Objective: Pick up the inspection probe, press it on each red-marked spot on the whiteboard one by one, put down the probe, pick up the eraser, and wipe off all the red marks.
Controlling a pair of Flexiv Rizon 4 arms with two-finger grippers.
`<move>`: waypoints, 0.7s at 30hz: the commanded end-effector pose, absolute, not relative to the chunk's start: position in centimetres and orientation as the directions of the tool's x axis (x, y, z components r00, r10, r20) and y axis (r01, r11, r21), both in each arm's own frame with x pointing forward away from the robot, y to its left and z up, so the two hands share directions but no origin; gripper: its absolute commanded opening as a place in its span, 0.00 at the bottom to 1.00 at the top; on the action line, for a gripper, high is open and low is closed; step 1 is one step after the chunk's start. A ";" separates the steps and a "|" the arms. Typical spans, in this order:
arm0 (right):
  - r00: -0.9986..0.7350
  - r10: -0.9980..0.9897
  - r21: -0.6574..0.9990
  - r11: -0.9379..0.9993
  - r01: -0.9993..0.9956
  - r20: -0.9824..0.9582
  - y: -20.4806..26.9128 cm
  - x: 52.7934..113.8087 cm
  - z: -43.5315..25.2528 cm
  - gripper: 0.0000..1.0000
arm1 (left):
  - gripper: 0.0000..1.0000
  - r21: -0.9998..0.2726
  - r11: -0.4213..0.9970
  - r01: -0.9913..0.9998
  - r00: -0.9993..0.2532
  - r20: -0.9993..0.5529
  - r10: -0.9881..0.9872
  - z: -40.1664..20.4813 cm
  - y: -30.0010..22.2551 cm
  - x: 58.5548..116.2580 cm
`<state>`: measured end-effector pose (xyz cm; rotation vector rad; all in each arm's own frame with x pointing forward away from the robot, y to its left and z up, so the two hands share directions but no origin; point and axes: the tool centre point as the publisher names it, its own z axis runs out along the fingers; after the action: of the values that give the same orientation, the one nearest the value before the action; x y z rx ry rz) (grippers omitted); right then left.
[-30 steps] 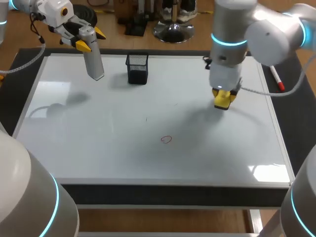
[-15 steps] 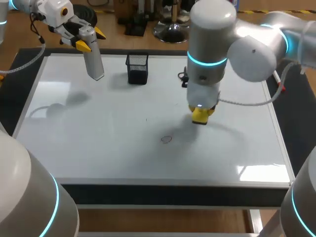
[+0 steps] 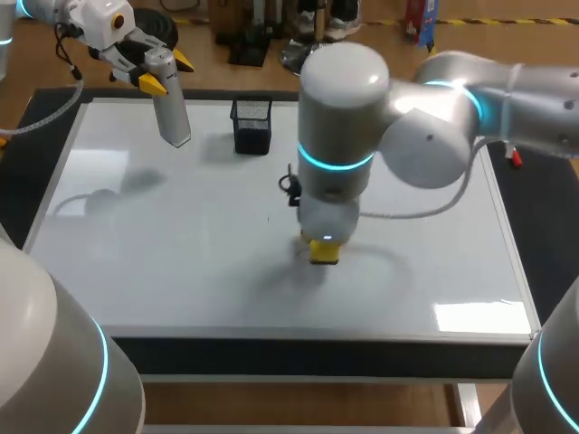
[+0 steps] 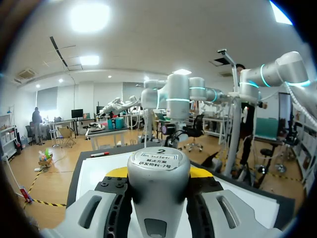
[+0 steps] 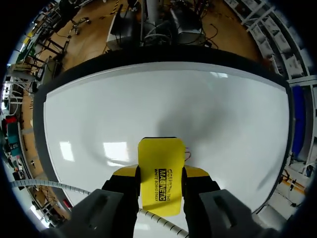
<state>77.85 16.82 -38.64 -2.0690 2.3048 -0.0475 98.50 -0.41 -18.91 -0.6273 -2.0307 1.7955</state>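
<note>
Right gripper (image 3: 324, 250) has swept in from the far right to mid-whiteboard (image 3: 181, 262), clamped on the yellow eraser (image 5: 159, 166) right by the only red mark (image 5: 186, 154) showing, so wiping looks nearly done, while the left gripper (image 3: 164, 74) grips the probe (image 3: 171, 110) aloft at far left.
</note>
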 end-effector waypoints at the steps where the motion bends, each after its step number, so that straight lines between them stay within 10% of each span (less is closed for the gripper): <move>1: -0.088 -0.996 -0.049 0.088 -0.995 0.001 18.6 77.6 -39.5 0.00 | 0.00 -0.992 0.093 0.091 -0.835 -0.025 0.550 -18.9 -0.4 98.7; 21: 0.011 -1.000 -0.019 -0.011 -1.000 -0.009 22.2 78.0 -42.0 0.00 | 0.00 -0.992 0.093 0.091 -0.835 -0.025 0.550 -18.9 -0.4 98.7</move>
<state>77.62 21.82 -41.67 -2.2116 2.1893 -0.0072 98.50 -0.41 -18.91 -0.6273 -2.0308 1.7955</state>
